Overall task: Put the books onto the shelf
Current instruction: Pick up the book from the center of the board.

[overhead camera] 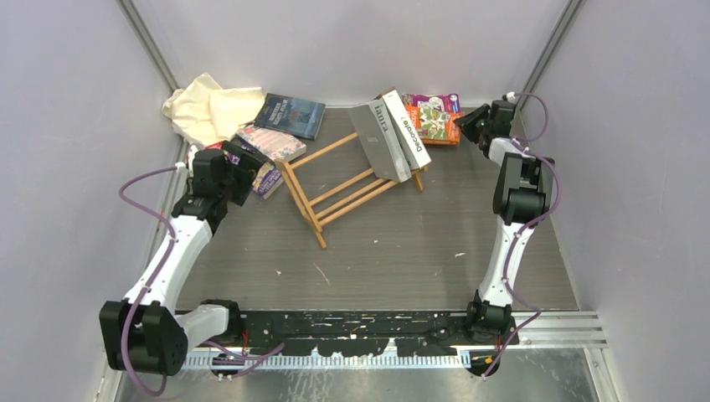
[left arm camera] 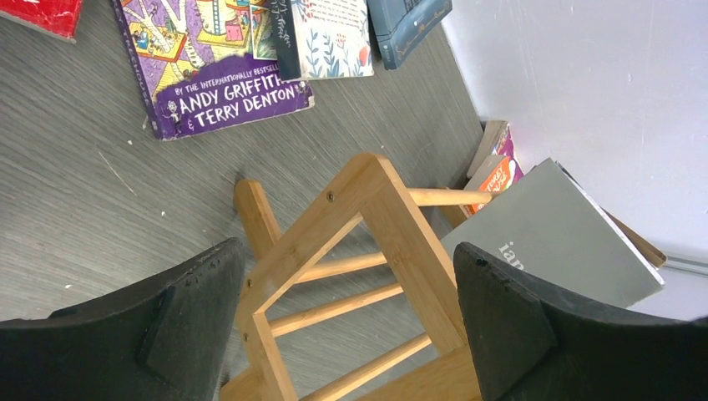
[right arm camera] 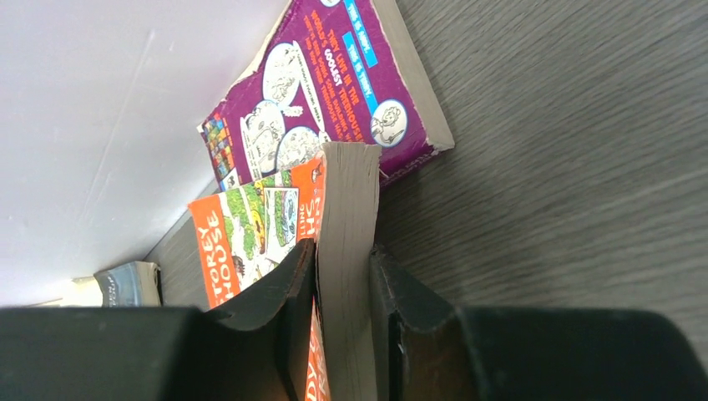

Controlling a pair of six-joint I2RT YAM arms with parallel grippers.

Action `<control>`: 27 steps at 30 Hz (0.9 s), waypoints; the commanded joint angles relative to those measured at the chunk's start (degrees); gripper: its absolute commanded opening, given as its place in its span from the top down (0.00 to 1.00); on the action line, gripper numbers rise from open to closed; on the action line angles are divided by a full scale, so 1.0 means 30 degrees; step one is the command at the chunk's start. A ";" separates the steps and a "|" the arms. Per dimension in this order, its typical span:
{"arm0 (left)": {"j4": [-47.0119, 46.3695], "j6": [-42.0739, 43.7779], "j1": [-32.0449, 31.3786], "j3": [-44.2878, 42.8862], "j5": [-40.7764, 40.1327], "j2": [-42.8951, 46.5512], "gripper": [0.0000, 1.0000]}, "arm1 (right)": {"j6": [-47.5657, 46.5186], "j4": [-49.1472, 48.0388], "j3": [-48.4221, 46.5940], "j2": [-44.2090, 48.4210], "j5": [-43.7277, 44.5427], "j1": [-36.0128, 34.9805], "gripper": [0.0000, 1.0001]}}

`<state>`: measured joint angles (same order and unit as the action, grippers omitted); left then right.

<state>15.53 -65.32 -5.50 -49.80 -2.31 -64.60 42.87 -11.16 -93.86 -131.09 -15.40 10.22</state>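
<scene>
Right fingers [right arm camera: 280, 288] clenched on orange paperback [right arm camera: 250, 221], page edge between them, overlapping purple book [right arm camera: 334, 75] by back wall. Left fingers [left arm camera: 188, 313] released, beside shelf [left arm camera: 392, 225] end frame. I should lift clear first, then carry shelfward level.

A: What colours are showing on the dark grey, wood-grained worktop [overhead camera: 402, 251]?

B: The orange book [right arm camera: 250, 225] is showing green cartoon panels; the purple book [right arm camera: 334, 75] is carrying white cartoon circles and blue labels; the shelf [left arm camera: 405, 234] is glowing light brown; the cloth [overhead camera: 209, 109] is lying cream.
</scene>
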 commanded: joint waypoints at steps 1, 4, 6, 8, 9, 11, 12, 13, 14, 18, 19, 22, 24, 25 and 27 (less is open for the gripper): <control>0.0328 0.0365 0.0118 -0.1019 0.0254 0.1086 0.06 | -0.0122 0.0143 0.0198 0.3114 0.1334 0.0135 0.99; 0.0567 0.0357 0.0130 -0.1165 0.0354 0.1442 0.06 | -0.0324 0.0696 0.0204 0.3964 0.2148 0.0146 0.99; 0.0685 0.0311 0.0133 -0.1254 0.0453 0.1681 0.05 | -0.0388 0.0988 0.0204 0.4487 0.2730 0.0222 0.99; 0.0781 0.0271 0.0128 -0.1335 0.0483 0.1889 0.05 | -0.0404 0.1221 0.0204 0.4954 0.3184 0.0270 0.99; 0.0882 0.0258 0.0132 -0.1403 0.0499 0.1994 0.05 | -0.0404 0.1316 0.0179 0.5180 0.3296 0.0309 0.99; 0.1045 0.0247 0.0133 -0.1626 0.0609 0.2109 0.05 | -0.0467 0.1549 -0.0001 0.5581 0.3505 0.0343 0.99; 0.1109 0.0263 0.0133 -0.1744 0.0668 0.2149 0.05 | -0.0507 0.1690 -0.0089 0.5786 0.3552 0.0344 0.99; 0.1209 0.0246 0.0126 -0.1846 0.0679 0.2195 0.05 | -0.0570 0.1825 -0.0173 0.5961 0.3664 0.0344 0.99; 0.1294 0.0226 0.0129 -0.1947 0.0681 0.2251 0.05 | -0.0619 0.1955 -0.0264 0.6144 0.3763 0.0344 0.99; 0.1510 0.0022 0.0118 -0.2205 0.0681 0.2574 0.05 | -0.0755 0.2387 -0.0621 0.6778 0.4010 0.0370 0.99; 0.1530 -0.0022 0.0131 -0.2233 0.0681 0.2639 0.05 | -0.0755 0.2469 -0.0730 0.6895 0.4004 0.0395 0.99; 0.1715 -0.0132 0.0129 -0.2272 0.1233 0.2927 0.05 | -0.0684 0.2573 -0.0875 0.7260 0.4055 0.0428 0.99; 0.1818 -0.0210 0.0125 -0.2336 0.1212 0.3104 0.05 | -0.0586 0.2627 -0.0973 0.7516 0.4093 0.0428 0.99; 0.1865 -0.0226 0.0132 -0.2378 0.1263 0.3182 0.05 | -0.0551 0.2671 -0.1056 0.7617 0.4091 0.0431 0.99; 0.1996 -0.0276 0.0125 -0.2524 0.1267 0.3261 0.05 | -0.0480 0.2798 -0.1310 0.7819 0.4148 0.0428 0.99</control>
<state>21.41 -65.78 -5.50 -54.22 0.21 -56.64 40.29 1.50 -92.66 -114.76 -3.42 11.38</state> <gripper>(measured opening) 0.947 0.312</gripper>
